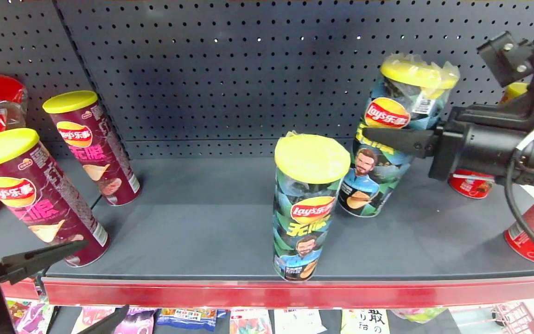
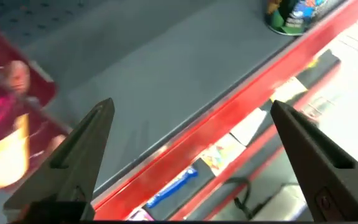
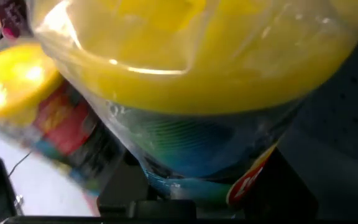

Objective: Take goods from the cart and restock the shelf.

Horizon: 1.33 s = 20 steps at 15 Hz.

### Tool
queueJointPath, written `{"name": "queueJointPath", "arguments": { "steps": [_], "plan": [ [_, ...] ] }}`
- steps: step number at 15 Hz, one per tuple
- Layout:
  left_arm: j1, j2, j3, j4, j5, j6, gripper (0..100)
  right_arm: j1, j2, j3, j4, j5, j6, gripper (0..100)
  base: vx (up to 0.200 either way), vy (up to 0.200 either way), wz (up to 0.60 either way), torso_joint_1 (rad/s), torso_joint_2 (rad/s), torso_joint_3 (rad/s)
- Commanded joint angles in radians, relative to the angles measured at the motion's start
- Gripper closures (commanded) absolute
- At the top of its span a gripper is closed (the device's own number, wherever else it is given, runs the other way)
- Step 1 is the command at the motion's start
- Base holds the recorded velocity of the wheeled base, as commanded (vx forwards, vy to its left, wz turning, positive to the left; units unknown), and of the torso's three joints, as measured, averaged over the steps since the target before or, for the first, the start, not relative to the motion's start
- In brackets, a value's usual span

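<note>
Head view, shelf seen from the front. The right gripper (image 1: 374,139), entering from the right edge, is clamped on the rear blue-green chip can (image 1: 378,181) at centre-right. This can tilts, yellow lid toward the upper right and base down at the grey shelf (image 1: 211,222); whether the base touches cannot be told. A second blue-green chip can (image 1: 306,208) stands upright just in front of it, near the red shelf edge (image 1: 267,292). Two purple cans (image 1: 40,195) stand at left, red cans (image 1: 533,227) at far right. The left gripper (image 1: 107,274), at lower left before the shelf edge, has its fingers spread wide and holds nothing.
</note>
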Motion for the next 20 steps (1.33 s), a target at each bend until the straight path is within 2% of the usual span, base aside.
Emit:
{"name": "queueJointPath", "arguments": {
  "steps": [1,4,9,20],
  "plan": [
    [-0.032,0.046,-0.007,-0.001,0.000,0.000,0,0.007,0.139,-0.055,-0.055,0.009,0.000,100,0.000,0.000,0.00,0.000,0.00,0.000],
    [-0.089,0.071,-0.008,-0.001,0.000,-0.002,0,0.015,0.197,-0.082,-0.066,0.012,0.005,100,0.000,0.000,0.00,0.000,0.00,0.000],
    [-0.092,0.097,-0.033,0.001,0.000,-0.017,0,0.023,0.244,-0.121,-0.068,0.021,0.006,100,0.000,0.000,0.00,0.000,0.00,0.000],
    [-0.092,0.095,-0.036,-0.001,0.001,-0.017,0,0.055,0.323,-0.185,-0.069,0.022,0.005,100,0.000,0.000,0.00,0.000,0.00,0.000]
  ]
}}
